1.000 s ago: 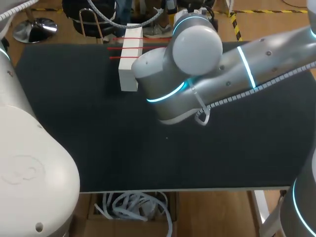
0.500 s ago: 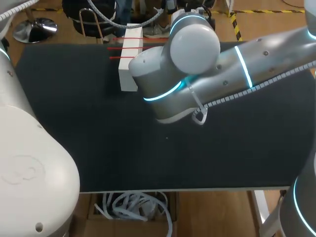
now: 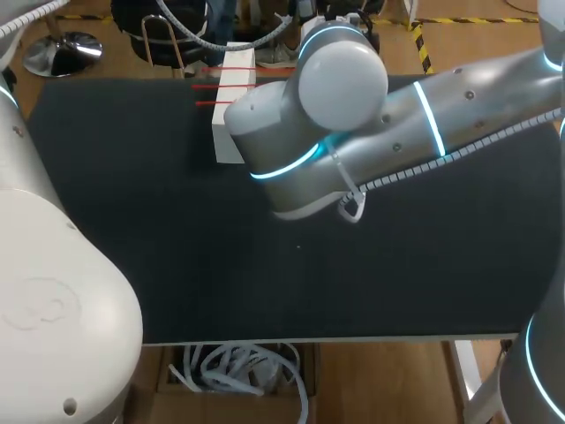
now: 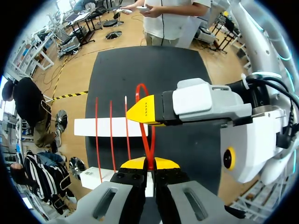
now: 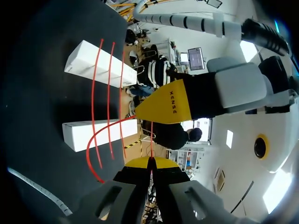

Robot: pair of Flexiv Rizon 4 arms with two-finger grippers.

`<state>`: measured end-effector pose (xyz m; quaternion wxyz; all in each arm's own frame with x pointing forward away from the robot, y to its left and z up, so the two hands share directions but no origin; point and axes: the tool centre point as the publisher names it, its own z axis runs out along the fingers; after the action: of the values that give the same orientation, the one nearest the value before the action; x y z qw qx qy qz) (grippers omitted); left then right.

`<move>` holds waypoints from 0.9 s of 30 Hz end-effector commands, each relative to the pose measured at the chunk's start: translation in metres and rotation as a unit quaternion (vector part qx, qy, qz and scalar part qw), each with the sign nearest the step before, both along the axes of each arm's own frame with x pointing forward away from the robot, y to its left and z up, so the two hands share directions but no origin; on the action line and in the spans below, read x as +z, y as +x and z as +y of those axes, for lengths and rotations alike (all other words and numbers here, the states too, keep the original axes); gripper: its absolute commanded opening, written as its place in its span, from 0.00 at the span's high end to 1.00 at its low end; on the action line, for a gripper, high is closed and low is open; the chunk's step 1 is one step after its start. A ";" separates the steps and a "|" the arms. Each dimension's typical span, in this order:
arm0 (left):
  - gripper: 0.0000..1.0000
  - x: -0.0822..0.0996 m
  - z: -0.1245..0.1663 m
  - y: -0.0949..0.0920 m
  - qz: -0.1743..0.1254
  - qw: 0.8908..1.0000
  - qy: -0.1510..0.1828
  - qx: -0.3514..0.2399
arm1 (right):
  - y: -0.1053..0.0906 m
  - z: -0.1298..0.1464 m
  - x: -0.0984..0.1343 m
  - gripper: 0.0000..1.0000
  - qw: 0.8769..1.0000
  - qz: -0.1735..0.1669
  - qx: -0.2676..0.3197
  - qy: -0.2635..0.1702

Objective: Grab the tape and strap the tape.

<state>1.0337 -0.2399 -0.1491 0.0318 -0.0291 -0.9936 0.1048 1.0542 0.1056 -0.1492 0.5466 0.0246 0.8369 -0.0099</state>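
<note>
From the left wrist: found the left gripper (image 4: 148,163) with yellow tips pressed together, pinching the lower end of a loop of red tape (image 4: 149,144). Traced the loop up past the yellow finger of the other arm's gripper, just ahead and pointing crosswise, and out above it over the black table (image 4: 154,65). Beyond, counted three more strands of the tape side by side across a long white block (image 4: 105,127), running on over a second white block (image 4: 91,176) nearer in, beside the gripper. From the right wrist: found the right gripper (image 5: 150,162) likewise closed to a pinch, on a thin run of the same tape rising straight out of the tips toward the left gripper's yellow finger, close ahead. Saw the loop curving away low to one side, and both blocks lying apart with the three strands spanning the gap. Contact between loop and table: cannot tell. From the head camera: made out only one stretch of white block near the far edge, red strands across it, partly hidden behind the right arm (image 3: 371,124) reaching in past the middle (neither gripper visible from up there — elbow in the way). Left arm (image 3: 53,291) bulking large at the near left corner.
</note>
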 end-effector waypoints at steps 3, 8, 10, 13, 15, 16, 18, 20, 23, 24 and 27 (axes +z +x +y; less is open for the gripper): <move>1.00 0.001 0.000 0.000 0.000 1.000 0.002 0.001 | 0.001 -0.005 0.003 1.00 1.000 0.001 -0.006 -0.001; 1.00 0.001 0.000 0.000 0.000 1.000 0.002 0.001 | 0.002 -0.003 0.001 1.00 1.000 0.002 -0.008 0.000; 1.00 0.001 0.000 0.000 0.000 1.000 0.002 0.001 | 0.001 -0.001 0.001 1.00 1.000 0.002 -0.007 0.002; 1.00 0.001 0.000 0.000 0.000 1.000 0.002 0.001 | 0.001 0.001 0.000 1.00 1.000 0.003 -0.006 0.004; 1.00 0.001 0.000 0.000 0.000 1.000 0.002 0.001 | 0.001 0.002 -0.001 1.00 1.000 0.004 -0.006 0.005; 1.00 0.001 0.000 0.000 0.000 1.000 0.002 0.001 | 0.000 0.003 -0.001 1.00 1.000 0.005 -0.006 0.005; 1.00 0.001 0.000 0.000 0.000 1.000 0.002 0.001 | -0.001 0.004 -0.002 1.00 1.000 0.006 -0.005 0.005; 1.00 0.001 0.000 0.000 0.000 1.000 0.002 0.001 | -0.001 0.005 -0.002 1.00 1.000 0.006 -0.005 0.006; 1.00 0.001 0.000 0.000 0.000 1.000 0.002 0.001 | -0.001 0.006 -0.002 1.00 1.000 0.007 -0.005 0.007; 1.00 0.001 0.000 0.000 0.000 1.000 0.002 0.001 | -0.001 0.007 -0.002 1.00 1.000 0.007 -0.004 0.007; 1.00 0.001 0.000 0.000 0.000 1.000 0.002 0.001 | -0.001 0.007 -0.002 1.00 1.000 0.006 -0.005 0.007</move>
<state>1.0337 -0.2396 -0.1491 0.0319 -0.0289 -0.9936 0.1047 1.0534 0.1111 -0.1533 0.5432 0.0332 0.8389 -0.0046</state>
